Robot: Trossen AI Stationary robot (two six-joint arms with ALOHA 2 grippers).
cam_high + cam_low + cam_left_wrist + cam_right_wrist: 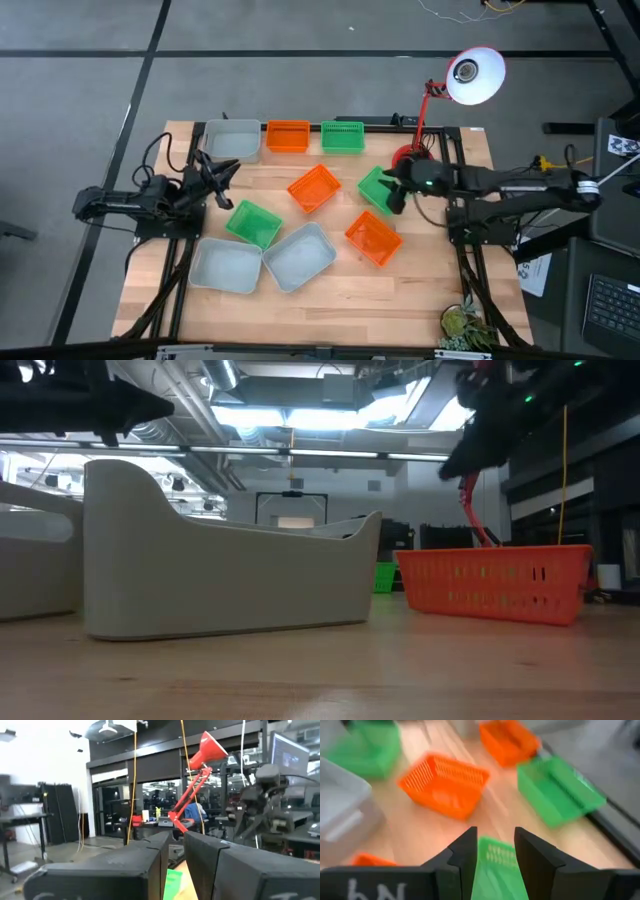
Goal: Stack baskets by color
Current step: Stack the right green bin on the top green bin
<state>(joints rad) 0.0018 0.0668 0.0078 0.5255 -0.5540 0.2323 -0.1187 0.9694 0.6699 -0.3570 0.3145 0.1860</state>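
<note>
Nine baskets lie on the wooden table. At the far edge stand a grey one (232,140), an orange one (288,136) and a green one (343,137). An orange basket (314,188) and a green one (376,186) sit mid-table. Nearer lie a green one (252,223), an orange one (373,238) and two grey ones (227,265) (299,256). My right gripper (396,197) hangs open above the mid-table green basket (495,862), whose rim shows between its fingers. My left gripper (215,175) waits at the table's left, fingers slightly apart, holding nothing.
A red desk lamp (430,110) stands at the far right corner, just behind my right arm. A small plant (465,325) sits at the near right corner. Bare wood shows along the near edge.
</note>
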